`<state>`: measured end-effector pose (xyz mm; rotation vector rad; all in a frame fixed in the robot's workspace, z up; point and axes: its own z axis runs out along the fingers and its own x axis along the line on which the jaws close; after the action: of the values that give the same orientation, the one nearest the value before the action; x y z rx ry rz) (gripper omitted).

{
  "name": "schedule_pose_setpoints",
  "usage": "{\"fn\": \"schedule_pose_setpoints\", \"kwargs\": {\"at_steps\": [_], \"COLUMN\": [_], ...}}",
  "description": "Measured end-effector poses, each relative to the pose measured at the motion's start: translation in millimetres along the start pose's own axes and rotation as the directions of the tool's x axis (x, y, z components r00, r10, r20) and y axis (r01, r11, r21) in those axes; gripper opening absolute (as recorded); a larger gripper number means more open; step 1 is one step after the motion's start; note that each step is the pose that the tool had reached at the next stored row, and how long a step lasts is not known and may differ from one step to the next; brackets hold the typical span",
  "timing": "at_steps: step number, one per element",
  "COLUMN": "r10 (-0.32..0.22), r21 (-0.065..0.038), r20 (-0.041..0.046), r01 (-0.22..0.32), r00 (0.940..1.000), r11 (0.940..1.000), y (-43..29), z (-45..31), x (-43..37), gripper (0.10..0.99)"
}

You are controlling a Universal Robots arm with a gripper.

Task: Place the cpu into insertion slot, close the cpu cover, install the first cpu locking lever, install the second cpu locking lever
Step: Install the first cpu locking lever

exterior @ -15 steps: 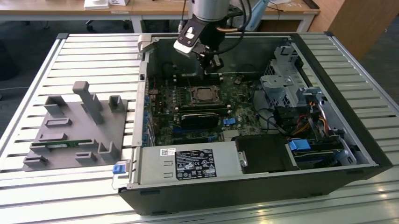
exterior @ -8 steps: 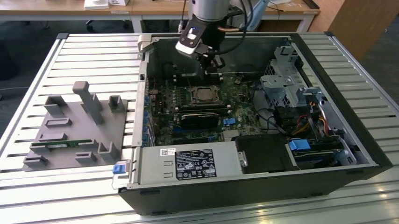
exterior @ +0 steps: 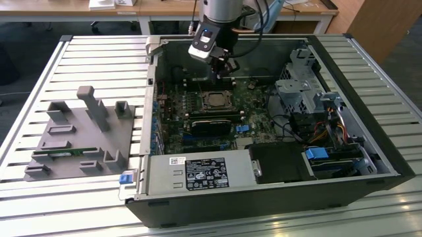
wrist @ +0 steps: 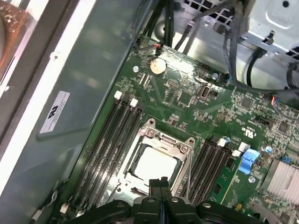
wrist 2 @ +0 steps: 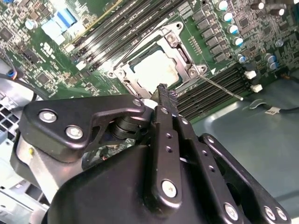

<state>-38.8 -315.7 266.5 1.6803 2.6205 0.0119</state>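
Now, exterior view: my gripper hangs over the cpu. Second wrist view: fingers pinched together, empty; cpu seated in insertion slot under cpu cover, locking lever loose. First wrist view: tips beside the cover edge; I reckon an off-line push could slip and scrape the board.

The cpu, square with a dull silver top, is seated flat in the insertion slot; the slot's dark rim is seen along one edge. The cpu cover, a silvery windowed frame, is laid down over it. One thin locking lever is angled outward from a corner.
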Motion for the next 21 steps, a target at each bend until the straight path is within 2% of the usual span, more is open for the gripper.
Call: {"fn": "schedule_pose_setpoints", "kwargs": {"at_steps": [10, 21], "r10": [-0.096, -0.193], "r21": [-0.002, -0.004], "r20": [-0.0020, -0.0038], "r01": [0.096, 0.193], "r00": [0.9954, 0.9811], "r11": [0.9954, 0.9811], "y": [0.0, 0.0], "z": [0.0, 0.0], "x": [0.0, 0.0], "gripper": [0.106, 0.106]}}
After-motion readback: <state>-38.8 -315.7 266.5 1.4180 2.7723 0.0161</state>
